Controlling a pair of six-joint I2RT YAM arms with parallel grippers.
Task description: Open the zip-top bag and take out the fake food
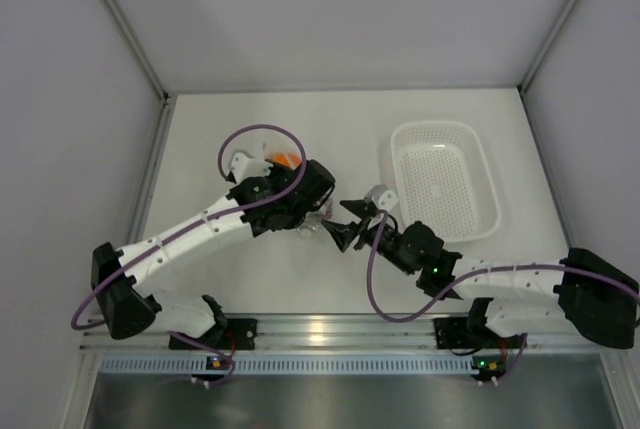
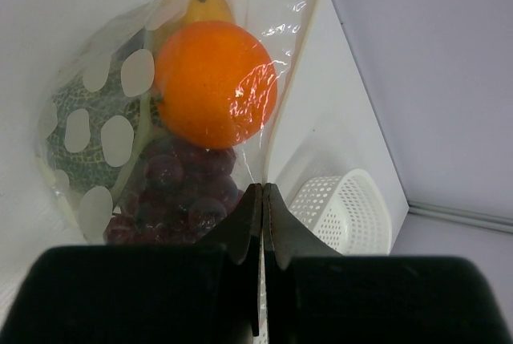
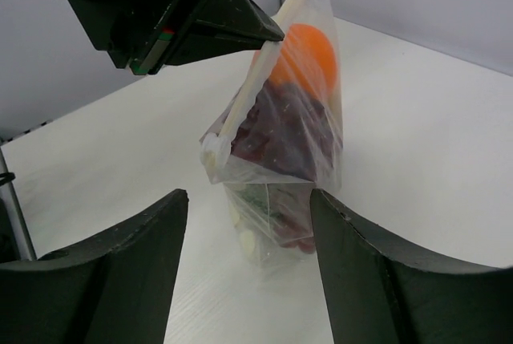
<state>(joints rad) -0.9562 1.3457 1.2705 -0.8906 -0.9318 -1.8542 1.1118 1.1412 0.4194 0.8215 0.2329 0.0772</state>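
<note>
**Item:** clear, white-dotted plastic zip-top bag [image 3: 280,135], held over the white worktop [image 1: 300,279], left of centre.

**Hold:** left gripper [image 2: 263,193], jaws pressed together on the bag's zip edge.

**Contents, all inside:** round orange toy fruit [image 2: 212,83], dark red grape bunch [image 2: 180,188], green netted melon ball [image 2: 72,135], yellow lemon [image 2: 204,3].

**Right gripper** [image 3: 248,200]: jaws apart, flanking the bag's lower end, gripping nothing.

**Also present:** white perforated plastic basket [image 2: 345,208], far right, apart from the bag.

**Status:** the zip looks unopened, so opening the bag and removing every fruit remain.
</note>
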